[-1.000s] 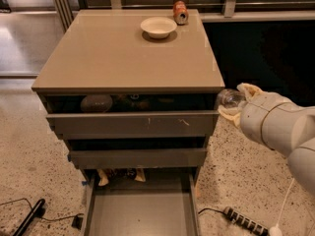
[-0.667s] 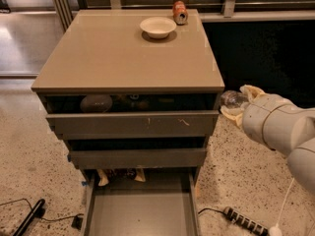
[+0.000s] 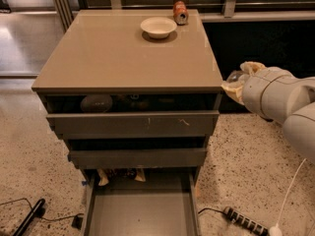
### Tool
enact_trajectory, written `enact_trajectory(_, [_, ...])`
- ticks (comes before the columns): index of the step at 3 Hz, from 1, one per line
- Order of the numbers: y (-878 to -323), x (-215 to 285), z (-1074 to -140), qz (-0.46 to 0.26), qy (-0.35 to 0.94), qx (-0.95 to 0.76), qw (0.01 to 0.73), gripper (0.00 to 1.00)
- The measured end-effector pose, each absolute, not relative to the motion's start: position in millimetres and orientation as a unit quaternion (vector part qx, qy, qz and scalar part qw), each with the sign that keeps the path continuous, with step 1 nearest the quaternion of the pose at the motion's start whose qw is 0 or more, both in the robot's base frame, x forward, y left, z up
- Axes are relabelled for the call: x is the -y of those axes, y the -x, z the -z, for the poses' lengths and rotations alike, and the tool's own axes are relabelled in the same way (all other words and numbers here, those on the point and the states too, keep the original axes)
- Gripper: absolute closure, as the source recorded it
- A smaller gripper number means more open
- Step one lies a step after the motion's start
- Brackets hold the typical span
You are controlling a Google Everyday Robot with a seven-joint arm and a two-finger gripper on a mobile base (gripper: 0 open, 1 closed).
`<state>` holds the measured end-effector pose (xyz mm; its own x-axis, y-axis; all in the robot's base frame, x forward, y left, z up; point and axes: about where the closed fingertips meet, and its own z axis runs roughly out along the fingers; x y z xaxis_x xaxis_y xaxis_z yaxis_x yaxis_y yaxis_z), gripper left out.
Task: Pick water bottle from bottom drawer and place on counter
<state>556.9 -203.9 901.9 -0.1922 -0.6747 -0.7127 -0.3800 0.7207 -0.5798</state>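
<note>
My gripper (image 3: 239,79) is at the right of the grey cabinet, level with the counter's right edge and just beside it. It is shut on the water bottle (image 3: 235,76), a small clear bottle mostly hidden between the tan fingertips (image 3: 252,67). The beige counter (image 3: 118,53) lies to the gripper's left. The bottom drawer (image 3: 142,213) is pulled out at the foot of the cabinet, and its flat grey floor shows bare, with some wrappers at its back edge.
A white bowl (image 3: 158,27) and an orange-red soda can (image 3: 180,12) stand at the counter's far edge. The two upper drawers (image 3: 133,124) are slightly open with items inside. A power strip (image 3: 245,221) and cables lie on the speckled floor.
My gripper has risen with the water bottle, from level with the top drawer to level with the counter's edge.
</note>
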Motion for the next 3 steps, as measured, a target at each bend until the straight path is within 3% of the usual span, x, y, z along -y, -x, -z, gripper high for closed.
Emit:
enact_trajectory(2, [-559,216,-918,0.146,0.337,-0.745,0.556,1.0])
enact_trajectory(3, [-558,249,-975,0.174,0.317,-0.693,0.624,1.0])
